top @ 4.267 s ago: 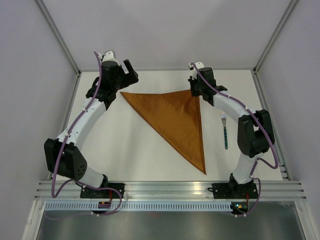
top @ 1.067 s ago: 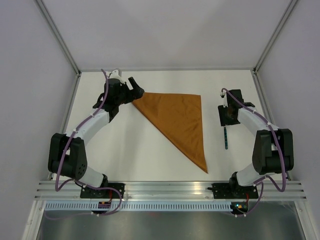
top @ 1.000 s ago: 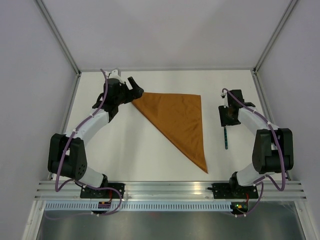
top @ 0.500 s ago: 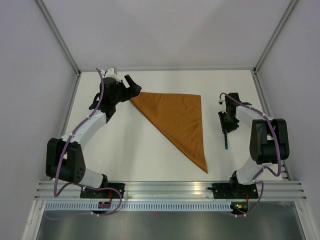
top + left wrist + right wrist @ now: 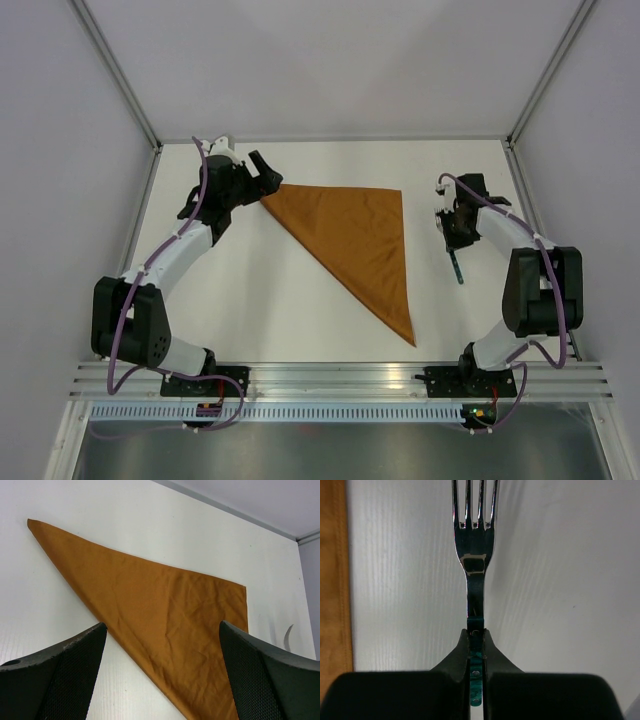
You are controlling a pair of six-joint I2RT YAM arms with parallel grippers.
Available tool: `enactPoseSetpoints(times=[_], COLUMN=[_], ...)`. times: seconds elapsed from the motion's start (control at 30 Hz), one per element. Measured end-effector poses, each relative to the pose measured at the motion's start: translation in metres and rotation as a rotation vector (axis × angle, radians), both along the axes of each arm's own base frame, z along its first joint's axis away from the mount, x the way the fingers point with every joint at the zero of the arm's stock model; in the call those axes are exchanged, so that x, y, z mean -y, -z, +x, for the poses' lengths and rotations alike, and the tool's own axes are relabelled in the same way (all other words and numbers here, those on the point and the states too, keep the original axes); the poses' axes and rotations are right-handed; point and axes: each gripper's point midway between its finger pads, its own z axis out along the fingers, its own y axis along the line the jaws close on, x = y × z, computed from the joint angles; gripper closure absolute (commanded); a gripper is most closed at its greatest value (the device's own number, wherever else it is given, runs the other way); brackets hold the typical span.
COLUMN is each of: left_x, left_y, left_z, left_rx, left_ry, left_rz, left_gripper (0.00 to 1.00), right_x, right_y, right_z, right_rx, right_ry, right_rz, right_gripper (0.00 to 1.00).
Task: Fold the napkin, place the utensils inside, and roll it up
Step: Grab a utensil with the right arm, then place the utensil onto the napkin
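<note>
Two things are changing on the right: the right fingers are clenching the fork at the top of its teal handle, tines pointing ahead of them, and the handle behind them is swinging off its earlier line on the counter, so the pick-up is probably getting under way, with the folded triangular napkin lying to their left. The left fingers are hanging spread wide, gripping nothing, the napkin just ahead of them. I am struggling to tell whether the fork is leaving the counter, since the gripper is covering its middle from above.
</note>
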Motion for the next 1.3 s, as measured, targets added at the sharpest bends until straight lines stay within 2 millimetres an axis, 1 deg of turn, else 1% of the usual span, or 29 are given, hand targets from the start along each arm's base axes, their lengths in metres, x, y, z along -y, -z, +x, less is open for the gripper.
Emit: enactPoseSetpoints(times=[0.1,0.17,0.23,0.3,0.4,0.43,0.5,0.57,0.67,0.83,1.0,1.1,1.2,1.3], left_x=[-0.001,-0.002,-0.004,-0.006,-0.009,-0.010,-0.012,-0.014,-0.017,-0.020,-0.023,-0.025,-0.027,-0.029], left_y=[0.001,0.001,0.000,-0.001,-0.002,-0.002,-0.001,0.000,-0.001,-0.012,-0.030,-0.034,-0.033,-0.031], left_z=[-0.002,-0.002,-0.002,-0.001,-0.002,-0.003,-0.003,-0.004,-0.004,-0.006,-0.004,-0.004,-0.004,-0.005], left_rx=[-0.014,-0.021,-0.022,-0.022,-0.026,-0.029,-0.033,-0.040,-0.044,-0.036,-0.003,0.006,-0.001,-0.009], left_ry=[-0.001,-0.006,-0.013,-0.023,-0.036,-0.040,-0.054,-0.063,-0.074,-0.090,-0.104,-0.111,-0.117,-0.121], left_rz=[0.004,0.007,0.010,0.014,0.020,0.023,0.030,0.036,0.042,0.048,0.044,0.043,0.045,0.048], left_gripper=[0.04,0.04,0.04,0.04,0.04,0.04,0.04,0.04,0.04,0.04,0.04,0.04,0.04,0.04], right_x=[-0.011,-0.027,-0.056,-0.094,-0.143,-0.161,-0.188,-0.211,-0.239,-0.287,-0.320,-0.332,-0.340,-0.345], right_y=[-0.032,-0.050,-0.063,-0.068,-0.061,-0.056,-0.046,-0.038,-0.032,-0.027,-0.026,-0.020,-0.012,-0.004], right_z=[0.027,0.042,0.051,0.056,0.058,0.056,0.051,0.048,0.047,0.048,0.040,0.033,0.027,0.026], right_rx=[0.106,0.170,0.211,0.226,0.208,0.192,0.159,0.134,0.118,0.111,0.104,0.093,0.074,0.058], right_ry=[-0.037,-0.077,-0.138,-0.213,-0.305,-0.334,-0.381,-0.413,-0.452,-0.500,-0.542,-0.568,-0.582,-0.585], right_rz=[0.017,0.032,0.057,0.091,0.128,0.138,0.153,0.159,0.163,0.176,0.181,0.171,0.161,0.156], right_gripper=[1.00,1.00,0.99,1.00,1.00,1.00,1.00,1.00,1.00,1.00,1.00,0.99,1.00,0.99])
